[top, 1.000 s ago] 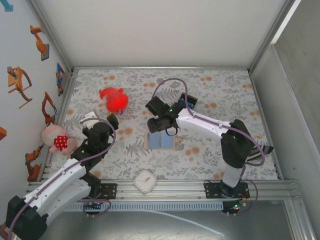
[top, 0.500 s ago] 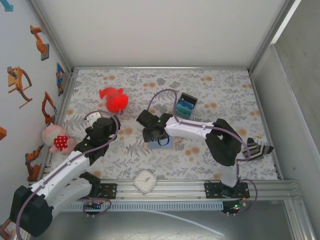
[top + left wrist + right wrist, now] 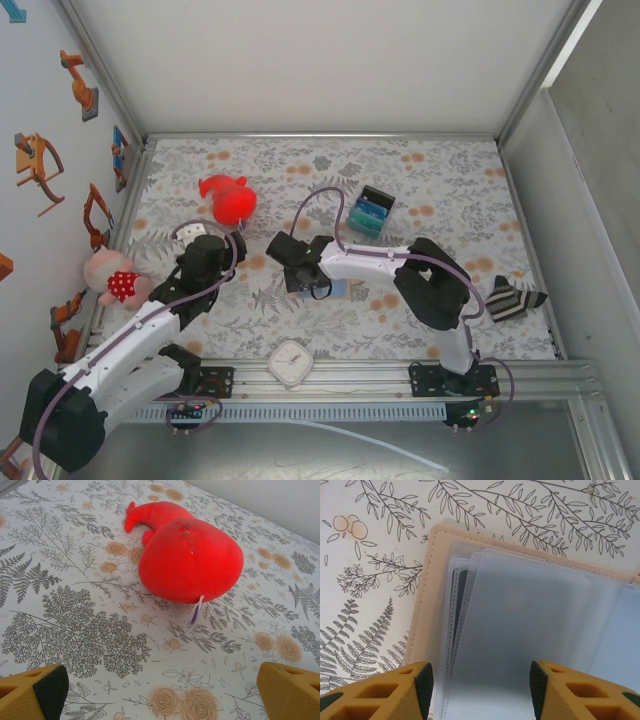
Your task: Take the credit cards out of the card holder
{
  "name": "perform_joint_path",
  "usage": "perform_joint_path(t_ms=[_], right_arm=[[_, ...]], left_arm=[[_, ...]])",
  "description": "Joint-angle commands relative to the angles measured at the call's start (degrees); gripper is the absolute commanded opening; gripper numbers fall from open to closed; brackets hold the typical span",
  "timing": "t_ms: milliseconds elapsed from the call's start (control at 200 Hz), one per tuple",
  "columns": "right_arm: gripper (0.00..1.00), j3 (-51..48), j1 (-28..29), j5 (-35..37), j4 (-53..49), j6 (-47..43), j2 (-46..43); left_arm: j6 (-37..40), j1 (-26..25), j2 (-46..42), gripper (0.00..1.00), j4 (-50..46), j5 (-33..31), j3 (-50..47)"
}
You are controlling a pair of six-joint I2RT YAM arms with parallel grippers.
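Card holder (image 3: 422, 605) lies opened flat on the flowered counter (image 3: 450, 190), near the middle and a little toward your arm bases. Its tan border rests on the leaf print, and a fan of clear plastic sleeves (image 3: 520, 610) spreads across its inside. Through the sleeves nearest the tan border you can make out the dark edge of a credit card (image 3: 461, 587) tucked inside. The other sleeves look cloudy and pale, and you cannot tell what they hold.

Your right pincer (image 3: 480, 692) hangs directly over the sleeves with its jaws partly apart, one yellow finger by the tan border and the other over the sleeve stack. Nothing is clamped between them, and you cannot tell whether the tips touch the plastic. From above, that arm covers most of the holder, leaving a blue corner showing.

Your left pincer (image 3: 160, 696) stands wide open and empty, well above the counter, pointed at a red plush toy (image 3: 185, 560) lying just ahead of it.

Farther back, a black-edged block (image 3: 370, 214) of blue and teal sits well apart from the holder. Its contents are too small to read.
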Motion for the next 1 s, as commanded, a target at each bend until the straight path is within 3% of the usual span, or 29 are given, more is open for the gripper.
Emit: perform_joint_path(t_ms=[0,381,992], right_arm=[[0.53,0.4,0.2,2.1,-1.0,2.0,0.4],[0.53,-1.1,0.2,1.8,-1.1,2.6,1.0],[0.38,-2.3,0.1,3.5,-1.5,2.5,0.0]], left_arm=[[-0.7,0.2,0.3,0.97,1.1,0.5,0.3],[-0.7,0.2,1.3,0.97,1.3,1.0,0.5],[-0.6,0.2,3.3,0.97,1.8,1.5,1.1]])
